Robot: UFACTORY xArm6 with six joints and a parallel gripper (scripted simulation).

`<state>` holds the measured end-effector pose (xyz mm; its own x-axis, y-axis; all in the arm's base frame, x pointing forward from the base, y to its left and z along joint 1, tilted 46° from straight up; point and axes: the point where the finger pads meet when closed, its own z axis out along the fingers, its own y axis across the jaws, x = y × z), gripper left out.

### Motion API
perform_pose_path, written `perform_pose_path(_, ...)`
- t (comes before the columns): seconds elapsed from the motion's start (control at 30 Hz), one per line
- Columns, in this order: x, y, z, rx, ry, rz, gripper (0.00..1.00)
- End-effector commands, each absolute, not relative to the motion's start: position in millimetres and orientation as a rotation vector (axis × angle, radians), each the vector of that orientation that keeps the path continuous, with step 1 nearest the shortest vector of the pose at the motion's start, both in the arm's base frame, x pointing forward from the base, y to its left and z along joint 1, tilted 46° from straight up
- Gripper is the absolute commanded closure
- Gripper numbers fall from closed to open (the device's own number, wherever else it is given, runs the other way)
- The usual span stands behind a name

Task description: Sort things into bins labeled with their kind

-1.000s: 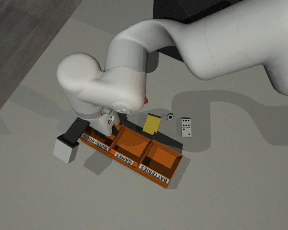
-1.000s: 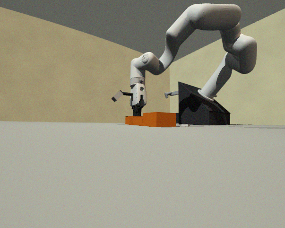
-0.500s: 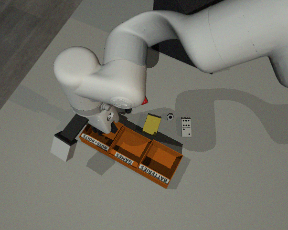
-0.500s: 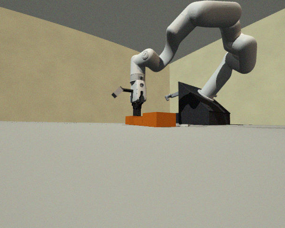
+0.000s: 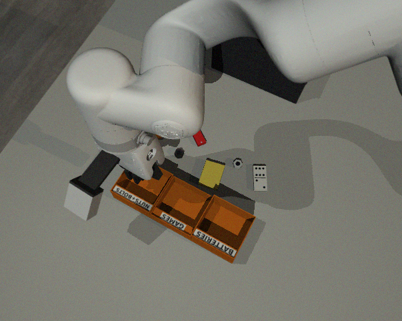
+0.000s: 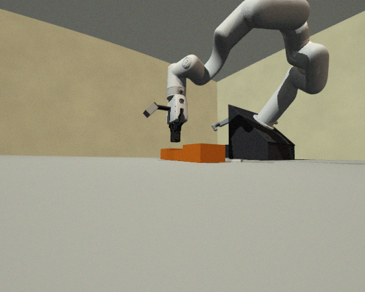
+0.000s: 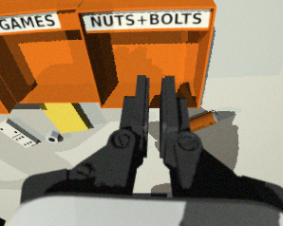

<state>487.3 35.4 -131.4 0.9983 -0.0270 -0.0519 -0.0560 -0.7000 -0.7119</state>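
- The claw (image 7: 154, 84) is clenched almost fully. A thin slit shows between its fingers with nothing in it, so it grasps nothing.
- In the exterior view the claw (image 6: 175, 138) hangs point-down above the row of bins, apart from their rims.
- In the wrist view an orange battery (image 7: 202, 121) lies on the table just right of the fingers. It is outside the bins, near the corner of the nearest one.
- To the left, on the table, lie a white domino (image 7: 18, 132), a small grey nut (image 7: 52, 136) just beside it and a flat yellow box (image 7: 64, 117). The yellow box lies close against the bins' wall.
- Beyond these stands the NUTS+BOLTS bin (image 7: 205, 65). The fingers hide part of its floor; the part that shows holds nothing.
- The GAMES bin (image 7: 38, 34) touches it on the left. The part of its floor that shows is bare.
- In the top view the BATTERIES bin (image 5: 215, 243) closes the row of three and holds nothing.
- Also in the top view, a dark nut (image 5: 179, 152) and a red block (image 5: 199, 138) lie on the table behind the bins. The arm's wrist (image 5: 142, 100) overhangs the red block and covers part of it.
- The arm blocks much of the top view, including the table beside the NUTS+BOLTS bin.
- A white camera block (image 5: 81, 200) juts from the wrist beside that bin.
- Farthest off, the arm's dark base (image 6: 257, 141) stands behind the bins.
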Motion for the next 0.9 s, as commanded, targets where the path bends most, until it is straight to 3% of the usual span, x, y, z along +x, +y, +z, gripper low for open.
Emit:
perform_pose_path(0.0,488,28,-124,-2.347,0.057,0.045,0.93)
perform_pose_path(0.87,494,86,-64,-2.347,0.058,0.045,0.93)
